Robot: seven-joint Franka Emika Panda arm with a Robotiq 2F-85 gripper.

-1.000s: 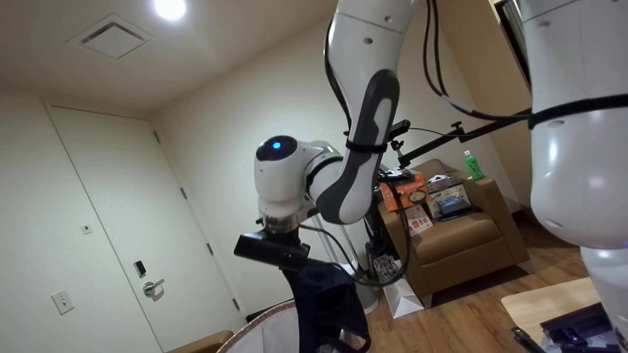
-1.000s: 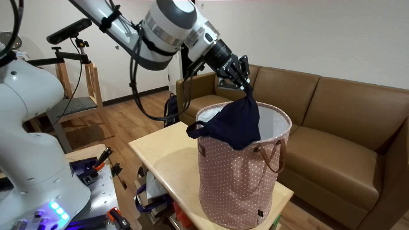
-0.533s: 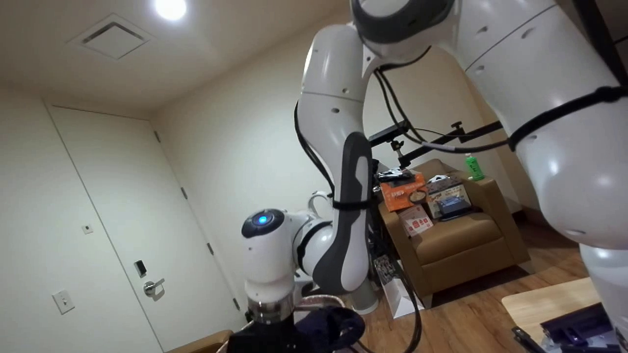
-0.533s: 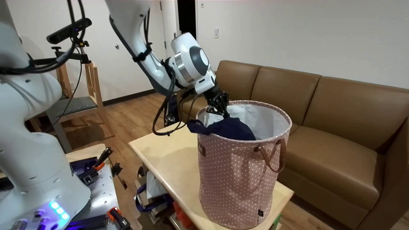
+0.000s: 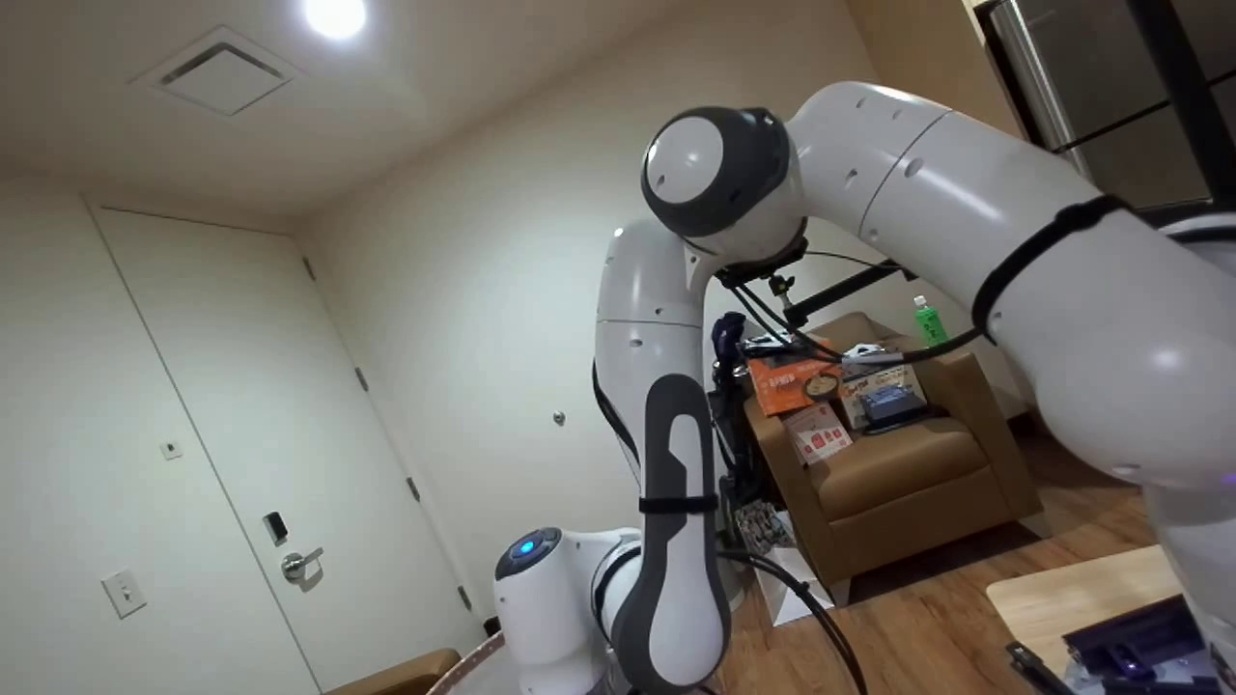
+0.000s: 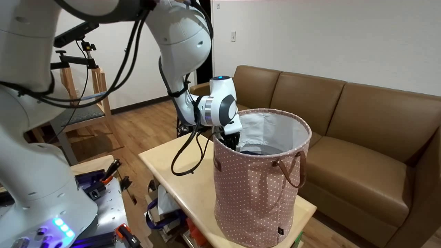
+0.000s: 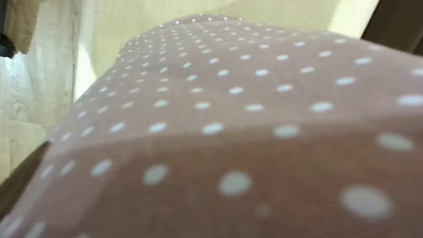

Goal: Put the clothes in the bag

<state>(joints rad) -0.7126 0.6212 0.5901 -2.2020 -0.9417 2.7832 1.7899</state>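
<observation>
Brown sofa [image 6: 358,155], pale table [image 6: 179,162], green bottle [image 5: 930,323] on armchair [image 5: 908,468].

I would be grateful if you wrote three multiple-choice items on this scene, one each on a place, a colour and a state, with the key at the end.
1. Where does the bag stand?
A) On the sofa
B) On the table
C) On the floor

2. What colour are the bag's dots?
A) White
B) Black
C) Green

3. In what state is the bag?
A) Zipped shut
B) Folded flat
C) Open at the top

Key:
1 B: an exterior view shows its base on the wooden tabletop.
2 A: the wrist view shows them white against pink.
3 C: an exterior view looks in on its pale lining, with a dark bit of the clothes just visible inside.
</observation>
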